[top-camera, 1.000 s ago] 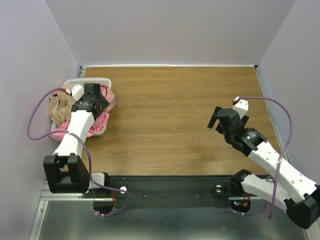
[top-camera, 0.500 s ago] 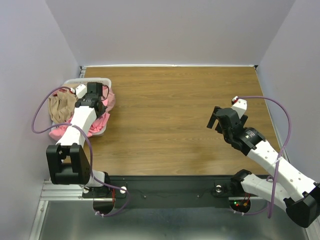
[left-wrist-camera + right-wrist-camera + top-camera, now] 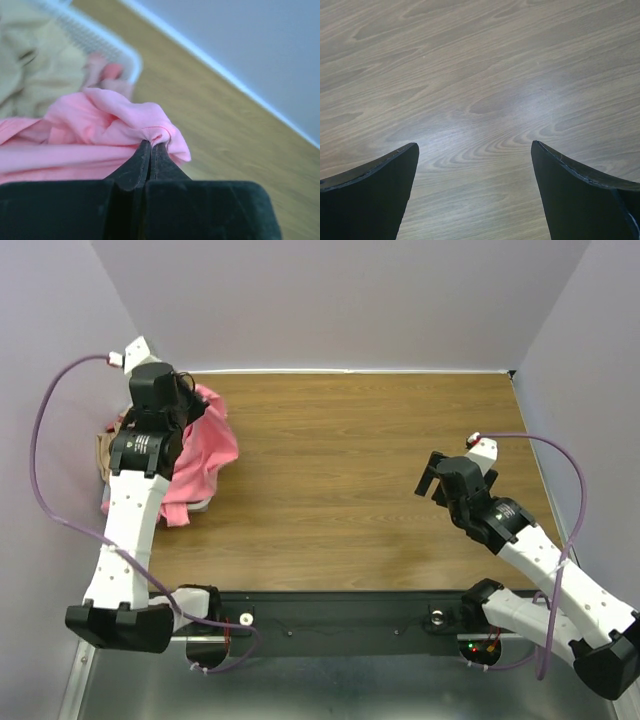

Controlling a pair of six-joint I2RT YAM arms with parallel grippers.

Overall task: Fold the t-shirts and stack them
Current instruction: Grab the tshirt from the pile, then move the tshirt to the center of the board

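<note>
White basket [image 3: 101,44] on wooden table [image 3: 380,470]

Open tabletop [image 3: 350,470] right of salmon-pink shirt [image 3: 203,452]

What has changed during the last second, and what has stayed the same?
The left hand, shut on the salmon-pink t-shirt, rose from the basket toward the far wall and drew the shirt up. The shirt now drapes down over the basket. The right hand stayed open above the table, and the tan t-shirt stayed in the basket.
</note>
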